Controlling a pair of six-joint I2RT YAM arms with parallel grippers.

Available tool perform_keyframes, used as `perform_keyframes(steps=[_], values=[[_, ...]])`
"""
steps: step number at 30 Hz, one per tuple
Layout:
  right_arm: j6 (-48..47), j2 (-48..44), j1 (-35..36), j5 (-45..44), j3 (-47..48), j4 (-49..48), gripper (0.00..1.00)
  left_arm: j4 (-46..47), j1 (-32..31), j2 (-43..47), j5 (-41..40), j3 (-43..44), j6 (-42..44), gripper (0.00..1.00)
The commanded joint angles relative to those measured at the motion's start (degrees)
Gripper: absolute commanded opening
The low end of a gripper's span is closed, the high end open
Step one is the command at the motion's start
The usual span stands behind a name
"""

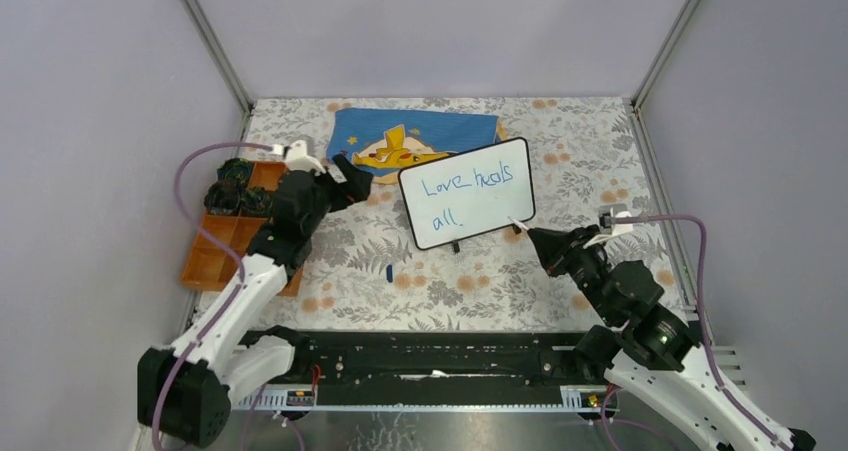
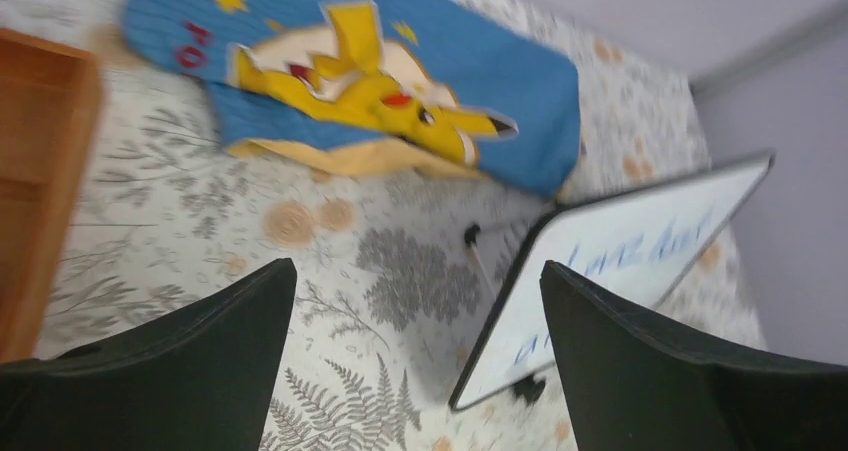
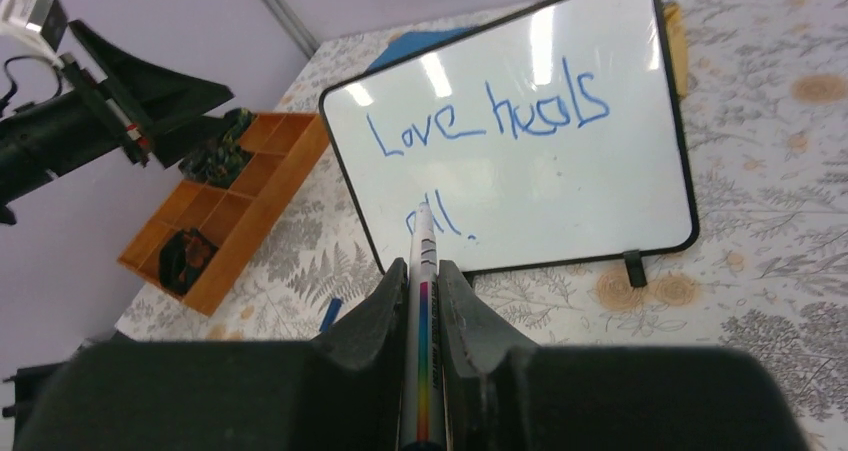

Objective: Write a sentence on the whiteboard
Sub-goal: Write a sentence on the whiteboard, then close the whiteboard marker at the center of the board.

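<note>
The whiteboard (image 1: 467,193) stands tilted on its little black feet mid-table, with the blue sentence (image 1: 465,187) "Love heals all." in two lines. My right gripper (image 1: 538,241) sits just off the board's lower right corner, shut on a white marker (image 3: 421,256) with a rainbow stripe. The marker's tip points at the board (image 3: 560,161) near the word "all" of the sentence (image 3: 485,121). My left gripper (image 1: 356,183) hovers left of the board, open and empty. In the left wrist view the gripper (image 2: 415,276) is seen above the tablecloth, with the board's left edge (image 2: 620,261) by its right finger.
A blue cloth with a yellow cartoon figure (image 1: 415,139) lies behind the board. An orange compartment tray (image 1: 225,239) holding dark items sits at the left edge. A small blue cap (image 1: 388,270) lies on the floral tablecloth in front of the board. Walls enclose the table.
</note>
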State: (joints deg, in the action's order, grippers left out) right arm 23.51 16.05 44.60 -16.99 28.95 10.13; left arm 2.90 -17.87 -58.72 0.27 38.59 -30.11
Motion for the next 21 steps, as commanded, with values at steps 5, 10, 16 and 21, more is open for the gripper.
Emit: perform_keyframes(steps=[5,10,16,21], values=[[-2.6,1.09,-0.28,-6.99,6.58,4.45,0.0,-22.51,2.94,-1.18,-5.58,1.21,-9.93,0.99],[-3.3,1.08,-0.29,-8.5,5.3,4.46,0.0,-27.9,-5.96,-5.94,-6.98,0.08,-12.45,0.96],[-1.95,-2.17,-0.26,-7.09,0.43,1.37,0.0,-24.87,-15.89,-12.09,-9.48,0.25,-14.62,0.87],[-1.08,-1.65,-0.28,-5.83,0.8,3.87,0.0,-24.54,-18.6,-20.46,-11.01,2.93,-15.24,0.69]])
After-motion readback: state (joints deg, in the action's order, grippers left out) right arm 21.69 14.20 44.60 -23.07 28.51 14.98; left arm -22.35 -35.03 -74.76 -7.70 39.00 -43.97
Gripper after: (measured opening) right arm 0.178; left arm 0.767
